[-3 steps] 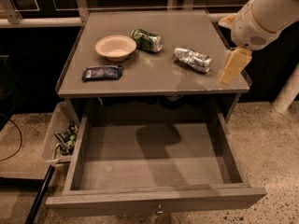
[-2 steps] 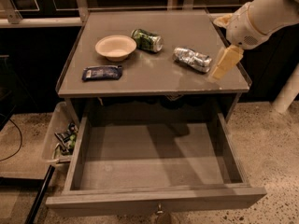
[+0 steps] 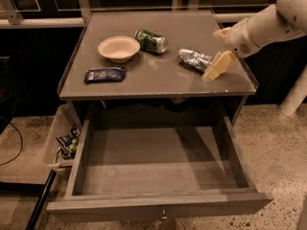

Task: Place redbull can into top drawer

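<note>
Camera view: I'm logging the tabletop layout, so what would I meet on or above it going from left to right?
dark blue snack packet → bowl → green can → redbull can → gripper, just beside the redbull can's right end.

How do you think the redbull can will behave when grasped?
The redbull can lies on its side, so it may roll if nudged by the pincer beside it. Its crinkled surface suggests it dents easily.
</note>
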### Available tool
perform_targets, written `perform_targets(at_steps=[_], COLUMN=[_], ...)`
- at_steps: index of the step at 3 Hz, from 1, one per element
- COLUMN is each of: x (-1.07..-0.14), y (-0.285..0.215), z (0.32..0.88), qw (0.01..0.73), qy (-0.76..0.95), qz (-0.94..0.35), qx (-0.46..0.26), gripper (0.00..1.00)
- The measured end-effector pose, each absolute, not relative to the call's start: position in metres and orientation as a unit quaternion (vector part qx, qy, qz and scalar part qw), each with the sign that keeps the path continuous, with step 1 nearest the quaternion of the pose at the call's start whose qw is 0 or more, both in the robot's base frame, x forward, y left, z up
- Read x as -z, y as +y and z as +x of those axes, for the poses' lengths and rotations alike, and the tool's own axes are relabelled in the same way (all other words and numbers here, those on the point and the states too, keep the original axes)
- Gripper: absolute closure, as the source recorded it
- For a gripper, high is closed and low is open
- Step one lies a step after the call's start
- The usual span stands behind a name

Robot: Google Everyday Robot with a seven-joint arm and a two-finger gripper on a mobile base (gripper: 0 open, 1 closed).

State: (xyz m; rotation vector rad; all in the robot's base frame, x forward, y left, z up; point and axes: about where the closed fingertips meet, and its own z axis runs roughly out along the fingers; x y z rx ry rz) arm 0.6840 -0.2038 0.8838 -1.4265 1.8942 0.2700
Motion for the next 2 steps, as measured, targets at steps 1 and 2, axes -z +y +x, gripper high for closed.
perform_targets(at_steps=[1,2], x=[-0.868,-0.86], y=[-0.196,-0.186], z=[0.702,0.716], qw=[0.373,0.372], qy=[0.742,0.744], qz=[-0.54,-0.533], qx=[-0.138,-0.152], gripper=[0.0,0.0])
